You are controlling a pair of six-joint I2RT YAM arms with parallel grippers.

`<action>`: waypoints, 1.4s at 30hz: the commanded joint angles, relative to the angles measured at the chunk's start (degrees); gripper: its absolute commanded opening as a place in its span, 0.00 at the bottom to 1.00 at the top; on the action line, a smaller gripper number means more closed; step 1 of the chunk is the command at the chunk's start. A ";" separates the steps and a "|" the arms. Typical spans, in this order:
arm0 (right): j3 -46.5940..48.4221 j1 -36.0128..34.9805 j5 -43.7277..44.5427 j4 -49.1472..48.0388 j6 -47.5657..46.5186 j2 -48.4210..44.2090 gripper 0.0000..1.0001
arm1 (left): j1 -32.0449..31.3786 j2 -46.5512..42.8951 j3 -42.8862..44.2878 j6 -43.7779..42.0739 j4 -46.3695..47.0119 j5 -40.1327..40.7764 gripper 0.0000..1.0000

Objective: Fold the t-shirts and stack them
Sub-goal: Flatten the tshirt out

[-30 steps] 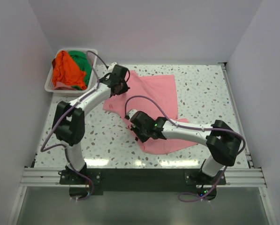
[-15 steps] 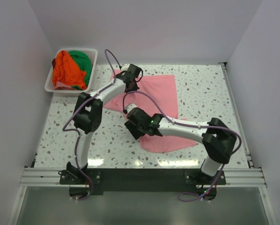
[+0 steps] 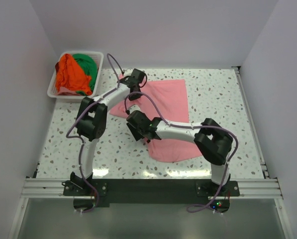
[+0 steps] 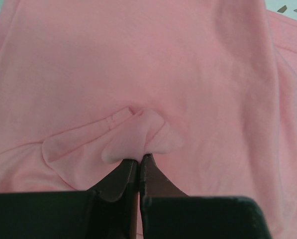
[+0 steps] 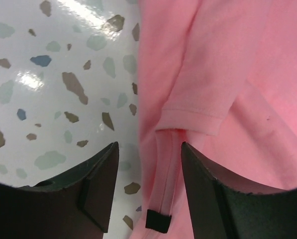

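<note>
Apparently pink t-shirt within left gripper

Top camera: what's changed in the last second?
The left pincer, shut on a pinch of the pink t-shirt, shifted right. The right pincer, open, moved left and away from its base along the shirt's left edge. The basket, orange t-shirt and green t-shirt stayed put.

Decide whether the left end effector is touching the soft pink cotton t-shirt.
Touching. The left wrist view shows the left end effector pinching a raised fold of the soft pink cotton t-shirt.
</note>
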State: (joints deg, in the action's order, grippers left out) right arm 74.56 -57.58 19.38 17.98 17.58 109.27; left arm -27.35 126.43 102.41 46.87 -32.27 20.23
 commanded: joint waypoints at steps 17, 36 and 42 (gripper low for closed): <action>2.26 4.58 11.22 -10.24 10.36 4.90 0.31 | -0.24 -6.19 -4.15 -0.99 1.51 1.83 0.00; 6.82 4.76 7.43 -11.74 11.51 8.06 0.15 | 0.11 -8.22 -6.96 -0.99 1.95 1.74 0.00; 4.63 4.76 4.54 -10.86 11.16 4.81 0.05 | 0.46 -10.59 -8.54 -1.17 1.77 2.53 0.00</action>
State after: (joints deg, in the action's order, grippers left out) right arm 77.87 -54.70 25.36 10.66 25.50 116.99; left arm -25.98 121.01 94.96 46.70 -31.79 20.84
